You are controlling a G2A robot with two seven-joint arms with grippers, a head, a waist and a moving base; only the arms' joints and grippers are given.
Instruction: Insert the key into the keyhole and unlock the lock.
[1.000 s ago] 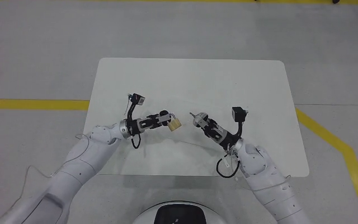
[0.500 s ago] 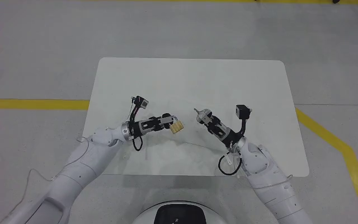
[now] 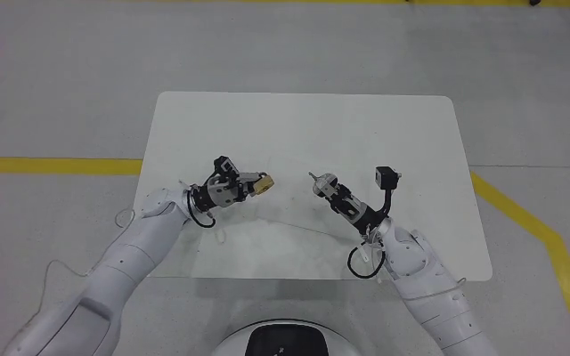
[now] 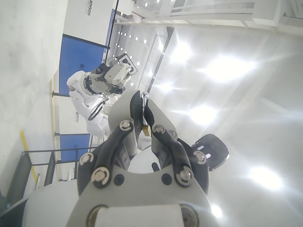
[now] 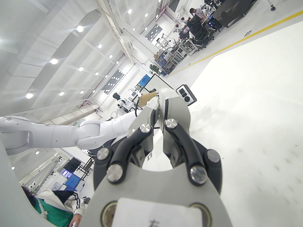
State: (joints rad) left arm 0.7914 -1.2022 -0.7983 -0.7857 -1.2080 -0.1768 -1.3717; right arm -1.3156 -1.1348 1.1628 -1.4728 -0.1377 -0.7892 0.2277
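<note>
Over the middle of the white table [image 3: 401,133], my left gripper [image 3: 252,184] is shut on a brass padlock [image 3: 264,182]. In the left wrist view the fingers [image 4: 135,106] pinch the silver shackle [image 4: 144,96], and a bit of the brass body [image 4: 146,131] shows below them. My right gripper [image 3: 319,185] faces it from a short gap away, shut on a small silver key [image 3: 311,175] that points toward the lock. In the right wrist view the key [image 5: 160,106] sits between the fingers [image 5: 176,109], with the padlock [image 5: 146,98] held just beyond the tips.
Both grippers hang above the table's centre, closer to its near edge [image 3: 312,279]. A yellow line [image 3: 62,165] runs on the floor left of the table, and another [image 3: 521,218] lies to its right.
My left wrist has turned and drawn back to the left, lifting the padlock up and away from the key. The right gripper shifted slightly right, then stayed still.
</note>
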